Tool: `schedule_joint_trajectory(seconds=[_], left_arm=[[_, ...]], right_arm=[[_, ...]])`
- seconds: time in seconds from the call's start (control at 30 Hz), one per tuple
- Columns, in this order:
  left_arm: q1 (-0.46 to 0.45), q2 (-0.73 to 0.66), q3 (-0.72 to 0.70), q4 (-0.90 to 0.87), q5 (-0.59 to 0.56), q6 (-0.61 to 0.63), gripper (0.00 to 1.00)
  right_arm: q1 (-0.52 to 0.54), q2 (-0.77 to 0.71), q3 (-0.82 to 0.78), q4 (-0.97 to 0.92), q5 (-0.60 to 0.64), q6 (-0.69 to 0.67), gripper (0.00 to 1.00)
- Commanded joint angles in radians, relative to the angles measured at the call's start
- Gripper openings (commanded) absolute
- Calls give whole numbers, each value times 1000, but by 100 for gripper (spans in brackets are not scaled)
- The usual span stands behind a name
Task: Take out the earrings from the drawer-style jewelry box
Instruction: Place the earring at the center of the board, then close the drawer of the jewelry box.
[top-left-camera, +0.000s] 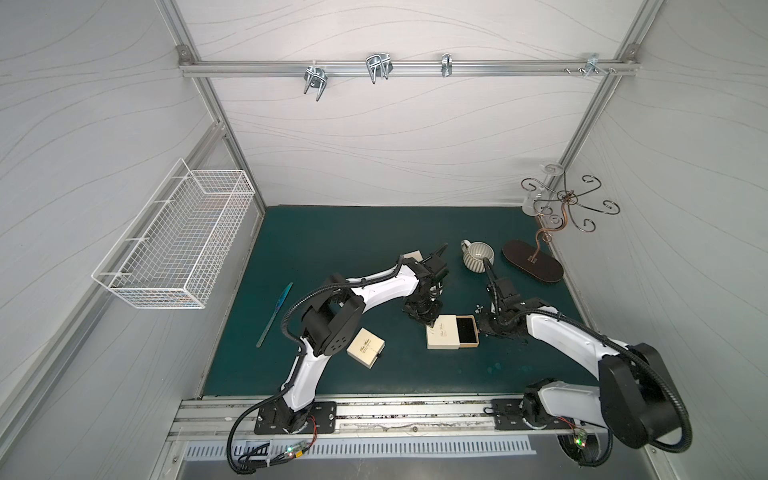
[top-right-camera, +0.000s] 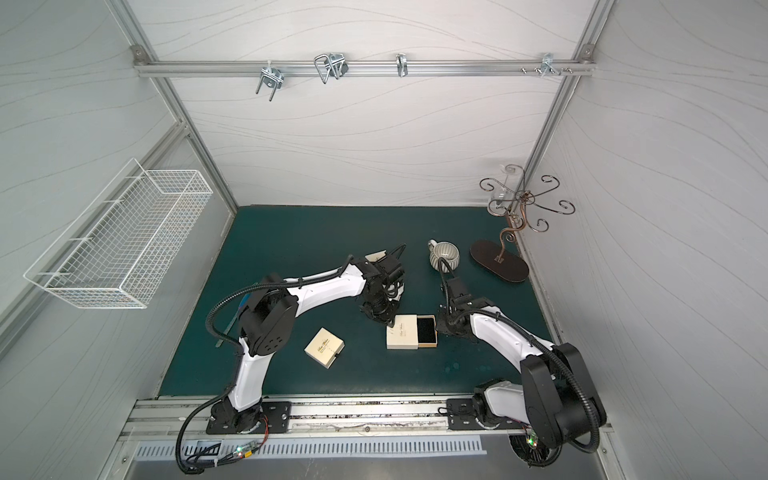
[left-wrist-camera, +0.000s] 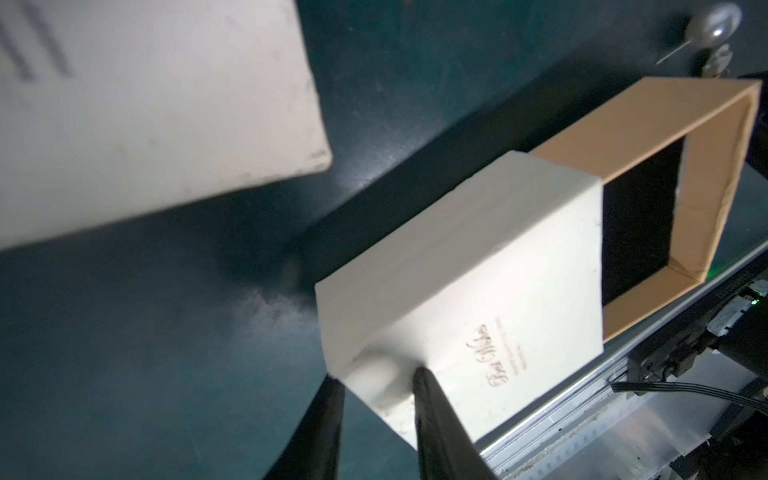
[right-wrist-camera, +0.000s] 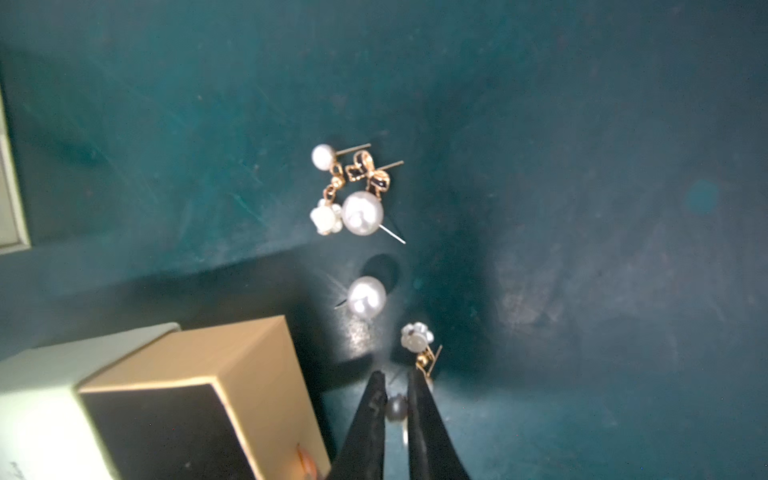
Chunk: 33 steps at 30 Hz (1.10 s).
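Observation:
The drawer-style jewelry box (top-left-camera: 442, 334) (top-right-camera: 402, 332) lies mid-mat, its tan drawer (top-left-camera: 465, 328) (left-wrist-camera: 648, 124) pulled out toward the right arm, showing only black lining. My left gripper (left-wrist-camera: 376, 380) (top-left-camera: 428, 324) has its fingers apart at the far corner of the cream sleeve. Several earrings lie on the mat beyond the drawer: a pearl cluster (right-wrist-camera: 353, 195), a pearl stud (right-wrist-camera: 365, 297) and a flower piece (right-wrist-camera: 415, 336); they show as specks (top-left-camera: 478, 308) in a top view. My right gripper (right-wrist-camera: 395, 376) (top-left-camera: 484, 324) hovers there, fingers narrowly apart, a small pearl (right-wrist-camera: 395, 409) in the gap; whether it is pinched is unclear.
A closed cream box (top-left-camera: 365, 347) sits near the front left, another (top-left-camera: 413, 254) behind the left arm. A striped mug (top-left-camera: 478, 257) and a jewelry stand (top-left-camera: 532, 262) are at the back right. A blue tool (top-left-camera: 274, 316) lies left; a wire basket (top-left-camera: 178, 241) hangs on the left wall.

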Motion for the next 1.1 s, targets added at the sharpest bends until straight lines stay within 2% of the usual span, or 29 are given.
schedule_joint_trajectory(seconds=[0.0,0.33,0.57,0.73,1.07], left_arm=[[1,58,-44,59,-107,12,32],[1,-3,19,34,-110,38,32],[2,-53,-37,65,-87,21,34],[2,-66,-70,62,-71,34,37],[1,-96,-126,101,81,93,40]], right_arm=[[-7,-14,14,-2,-8,-5,23],[11,-58,-1,10,-44,-35,28],[72,-52,10,15,-40,-68,29],[77,-47,12,15,-34,-69,29],[77,-41,13,16,-31,-68,29]])
